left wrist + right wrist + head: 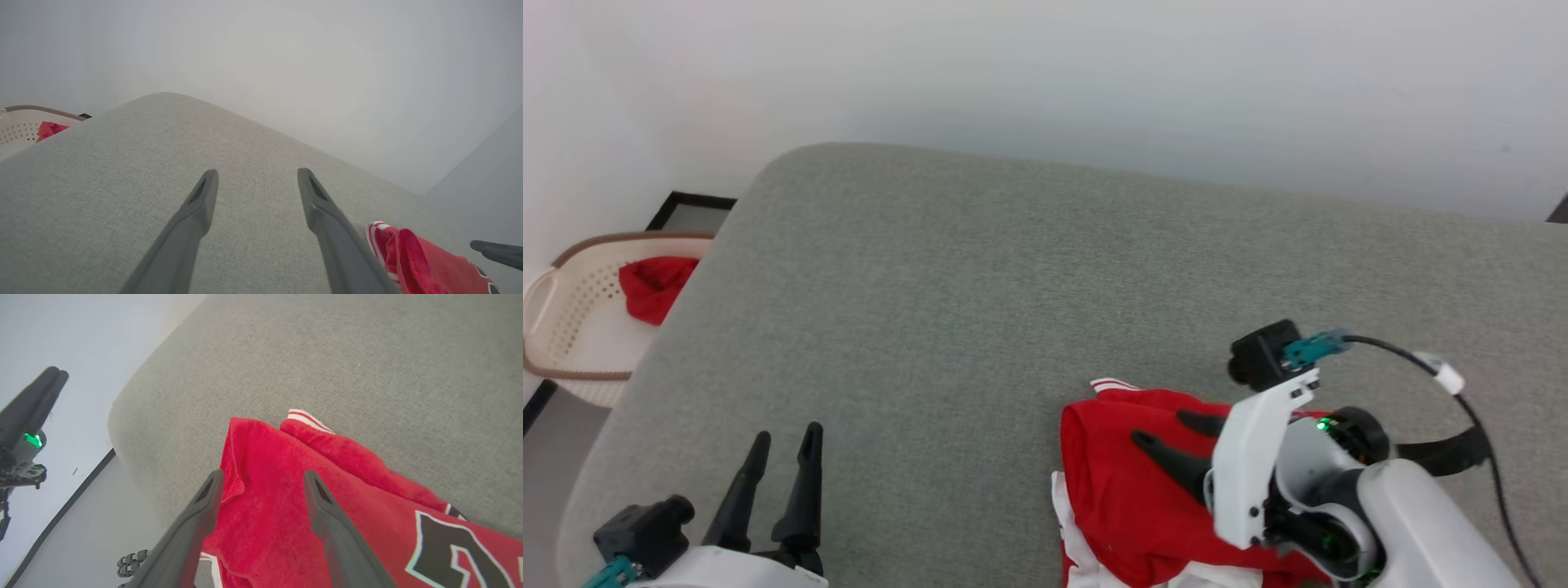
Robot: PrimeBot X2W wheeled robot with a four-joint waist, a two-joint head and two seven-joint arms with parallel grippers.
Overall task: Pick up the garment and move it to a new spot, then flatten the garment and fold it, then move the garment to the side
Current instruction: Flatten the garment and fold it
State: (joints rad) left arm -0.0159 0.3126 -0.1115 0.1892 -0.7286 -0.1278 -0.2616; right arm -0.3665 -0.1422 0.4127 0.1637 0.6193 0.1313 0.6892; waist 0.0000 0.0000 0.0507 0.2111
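The garment (1119, 498), a red jersey with white trim and a black number, lies bunched and folded over on the grey padded surface (1013, 286) near its front right. It also shows in the left wrist view (429, 265) and the right wrist view (367, 498). My right gripper (1158, 427) hovers just over the garment's left part, open, with nothing between its fingers (263, 477). My left gripper (788, 433) stands open at the front left, well apart from the garment, over bare surface (257, 172).
A cream laundry basket (572, 327) holding a plain red cloth (654, 286) stands on the floor beyond the surface's left edge. A white wall rises behind. The surface's left and far parts are bare grey fabric. A black cable (1478, 425) loops off my right wrist.
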